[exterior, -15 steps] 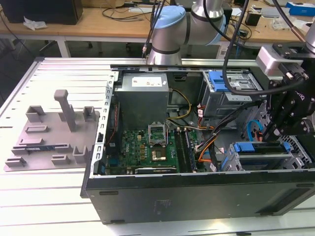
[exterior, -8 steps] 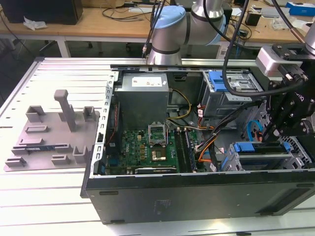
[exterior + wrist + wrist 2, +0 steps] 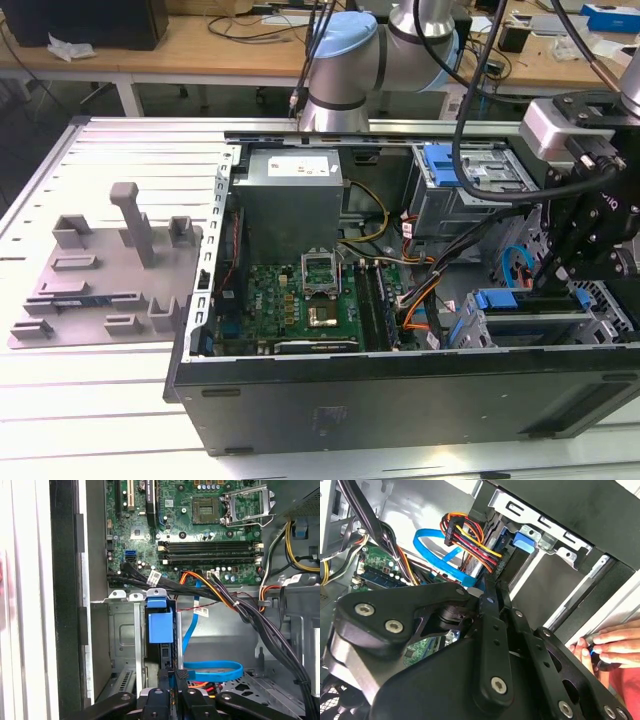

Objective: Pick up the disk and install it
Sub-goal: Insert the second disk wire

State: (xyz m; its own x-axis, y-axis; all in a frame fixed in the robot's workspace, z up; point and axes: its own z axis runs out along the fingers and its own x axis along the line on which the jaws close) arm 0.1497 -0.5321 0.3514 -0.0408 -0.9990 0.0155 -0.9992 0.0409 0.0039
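**Claw deep in the case, disk seated in the drive cage**

An open computer case (image 3: pixel 400 390) is laid on its side on a ribbed metal worktop (image 3: pixel 120 400), and the arm's black wrist is seen hanging over the case's end at the exterior view's right. The claw (image 3: pixel 172 676) is brought right down to the drive cage (image 3: pixel 125 630), its two slim fingers drawn almost together; whether anything is pinched between them cannot be told. The disk (image 3: pixel 160 625), marked by its blue frame, is seen standing in a slot of that cage, directly beyond the fingertips. A flat blue cable (image 3: pixel 215 671) is looped just beside it, and a bundle of orange, red and black wires (image 3: pixel 470 540) is draped close by. The green motherboard (image 3: pixel 300 295) is exposed across the case floor. A grey moulded fixture plate (image 3: pixel 105 275) is set on the worktop, well apart, towards the exterior view's left. Wooden benches (image 3: pixel 200 45) strewn with cables are lined up behind. A person's hands are held beside the case, around a small dark object.
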